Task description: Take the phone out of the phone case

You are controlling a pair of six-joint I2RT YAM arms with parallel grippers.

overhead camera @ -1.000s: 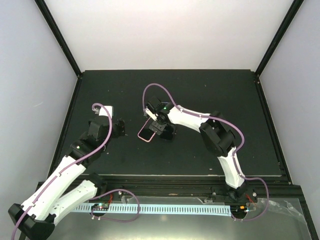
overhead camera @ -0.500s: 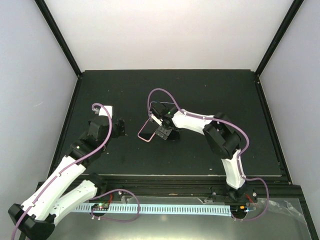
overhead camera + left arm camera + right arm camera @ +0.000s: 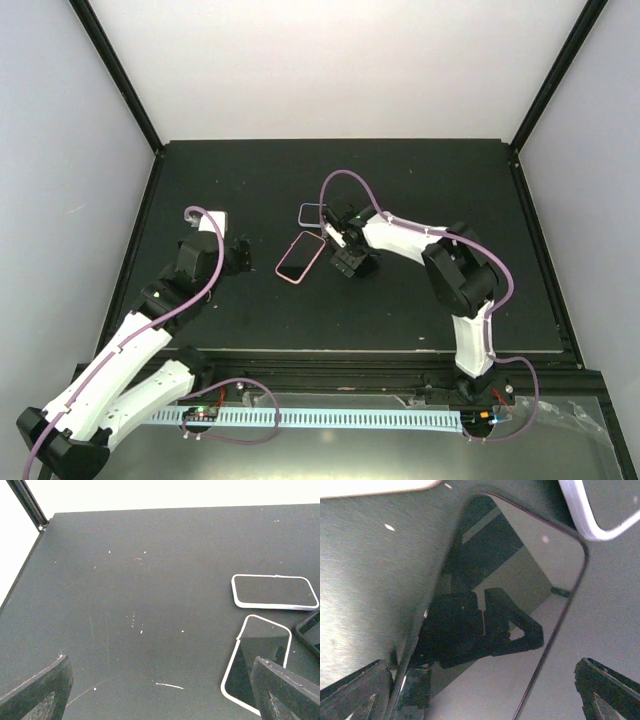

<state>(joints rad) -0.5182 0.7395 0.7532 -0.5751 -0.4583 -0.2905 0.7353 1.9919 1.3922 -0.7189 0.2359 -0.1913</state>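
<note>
Right wrist view puts the glossy, black-cased phone (image 3: 515, 575) flat on the counter (image 3: 430, 180) beneath your right pincer (image 3: 482, 692), its jaws wide apart and empty like the left pincer (image 3: 160, 692), so a clumsy descent could skid it against the pink-rimmed case (image 3: 300, 259) beside it.

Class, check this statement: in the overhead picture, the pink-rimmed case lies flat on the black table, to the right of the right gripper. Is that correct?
One detail is wrong. The pink-rimmed case lies flat on the black table to the left of the right gripper, not to its right. The top external view shows this.
</note>
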